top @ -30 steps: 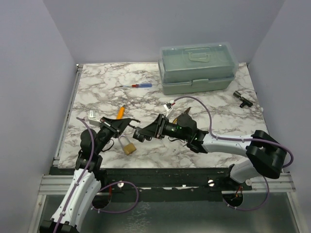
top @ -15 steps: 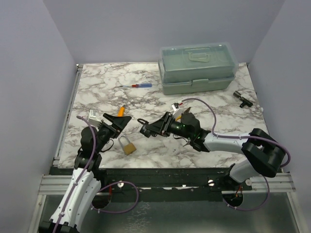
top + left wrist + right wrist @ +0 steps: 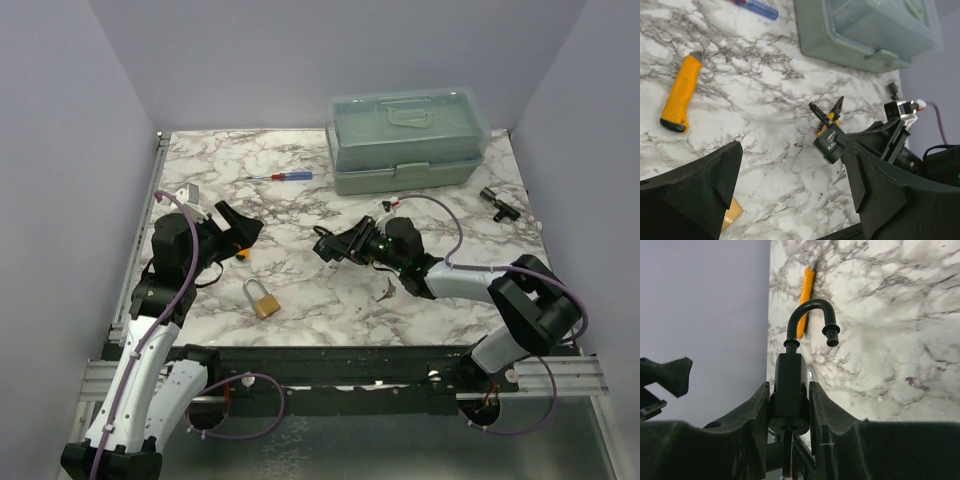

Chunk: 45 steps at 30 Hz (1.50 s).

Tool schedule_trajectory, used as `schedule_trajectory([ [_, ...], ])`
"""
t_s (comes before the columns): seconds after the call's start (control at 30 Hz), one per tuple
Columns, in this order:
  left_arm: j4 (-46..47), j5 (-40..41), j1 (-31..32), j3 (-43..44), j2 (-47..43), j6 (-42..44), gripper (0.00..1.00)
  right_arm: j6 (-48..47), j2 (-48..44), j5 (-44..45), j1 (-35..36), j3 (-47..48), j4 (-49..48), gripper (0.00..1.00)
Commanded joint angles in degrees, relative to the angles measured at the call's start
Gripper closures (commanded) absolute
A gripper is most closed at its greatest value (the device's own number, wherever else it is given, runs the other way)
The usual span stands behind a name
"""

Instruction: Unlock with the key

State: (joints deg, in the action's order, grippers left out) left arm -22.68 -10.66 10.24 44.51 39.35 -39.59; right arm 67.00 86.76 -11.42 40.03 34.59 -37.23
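Pulled back leftward, the left gripper (image 3: 242,228) is spread and empty, the right gripper (image 3: 345,246) pinches the black padlock (image 3: 790,375) with shackle sprung open, and the key (image 3: 388,290) seems to lie beside that arm: unlocking looks done.

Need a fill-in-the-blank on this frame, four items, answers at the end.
1. The right gripper is ____ on the black padlock.
2. That padlock's shackle is ____, one end free of the body.
3. The left gripper is ____, holding nothing.
4. The brass padlock lies on the table, held by ____ gripper.

Answers: shut; open; open; neither.
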Motion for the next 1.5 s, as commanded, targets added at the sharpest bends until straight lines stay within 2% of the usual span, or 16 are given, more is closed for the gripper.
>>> schedule_trajectory([
  [0.0, -5.25, -2.69, 0.04, 0.37, 1.79, 6.13, 0.08, -1.18, 5.3, -2.54, -2.04, 3.56, -6.5, 1.0],
  [0.13, -4.73, -3.16, -0.16, 0.49, 2.56, 6.27, 0.01, -1.0, 11.34, -4.82, -3.18, 6.29, -9.73, 1.0],
  [0.43, -3.35, -5.16, -1.5, -0.28, 2.72, 5.69, 0.01, 2.8, 25.43, -9.66, -3.61, 13.5, -16.02, 1.0],
  [0.63, -3.03, -5.08, -2.09, -0.56, 2.31, 5.59, 0.01, 5.3, 31.39, -11.69, -3.84, 18.72, -13.78, 1.0],
  [0.73, -3.06, -5.01, -2.25, -0.57, 2.13, 5.58, 0.01, 6.42, 33.44, -13.2, -4.24, 20.63, -12.74, 0.96],
  [0.8, -2.99, -4.99, -2.26, -0.61, 2.05, 5.58, 0.01, 7.38, 34.55, -14.09, -4.42, 21.07, -12.79, 0.88],
  [0.87, -3.02, -4.92, -2.26, -0.65, 1.75, 5.56, 0.01, 7.86, 34.78, -14.36, -4.54, 20.99, -12.64, 0.7],
  [0.9, -2.93, -4.86, -2.28, -0.73, 1.73, 5.58, 0.01, 7.94, 34.71, -14.34, -4.53, 21.03, -12.23, 0.65],
  [1.0, -2.93, -4.81, -2.35, -0.74, 1.67, 5.58, 0.01, 8.17, 34.1, -14.01, -4.52, 20.71, -10.68, 0.52],
  [1.1, -2.97, -4.81, -2.31, -0.74, 1.69, 5.56, 0.01, 7.89, 33.03, -13.73, -4.53, 19.99, -9.52, 0.43],
  [1.27, -2.94, -4.55, -2.41, -0.75, 1.43, 5.58, 0.01, 6.71, 30.63, -12.75, -4.55, 18.63, -7.13, 0.34],
  [1.47, -2.99, -4.38, -2.37, -0.83, 1.1, 5.57, 0.01, 1.0, 25.86, -9.12, -4.52, 18.76, 2.64, 0.21],
])
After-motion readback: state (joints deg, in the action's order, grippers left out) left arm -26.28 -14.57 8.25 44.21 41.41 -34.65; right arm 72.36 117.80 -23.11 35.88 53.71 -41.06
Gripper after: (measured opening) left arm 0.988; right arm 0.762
